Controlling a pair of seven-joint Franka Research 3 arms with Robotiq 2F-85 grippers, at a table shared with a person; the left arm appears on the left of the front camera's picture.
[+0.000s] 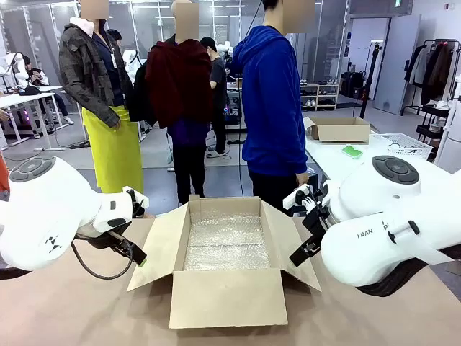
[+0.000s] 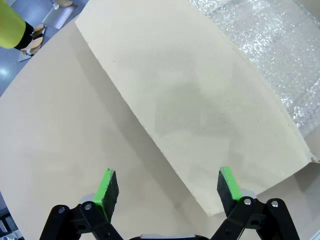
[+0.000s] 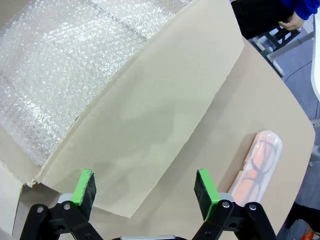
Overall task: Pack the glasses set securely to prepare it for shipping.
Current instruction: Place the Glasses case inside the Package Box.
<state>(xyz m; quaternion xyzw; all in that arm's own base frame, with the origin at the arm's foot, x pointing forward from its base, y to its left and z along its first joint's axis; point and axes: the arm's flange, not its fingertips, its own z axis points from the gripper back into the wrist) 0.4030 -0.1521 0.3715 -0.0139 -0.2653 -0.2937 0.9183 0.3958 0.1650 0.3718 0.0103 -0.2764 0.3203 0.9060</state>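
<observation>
Nearest, the left gripper (image 2: pixel 167 187) hangs with its green-padded jaws spread wide and nothing between them, above the bare table and the edge of the box's left flap. The right gripper (image 3: pixel 145 187) is just as wide and empty over the right flap. Just beside that flap, on the tan table top (image 1: pixel 72 310), lies the flat, rounded, translucent pink glasses case (image 3: pixel 257 162), its near end tucked behind one of the right gripper's fingers. The step in hand looks like fetching this case. The right gripper would do best to shift sideways off the flap, close across the case's narrow width near its middle, lift clear of the flap, and lay it flat on the lining. Beyond stands the open brown cardboard box (image 1: pixel 223 295), floored with clear bubble wrap (image 1: pixel 227 245) and otherwise empty. At the far edge stands a person in a blue hooded top (image 1: pixel 274 108). Behind, a white table (image 1: pixel 338 162) carries a second cardboard box (image 1: pixel 338 130) and a small flat green object (image 1: pixel 352 151); whether that is the mint case I cannot tell.
</observation>
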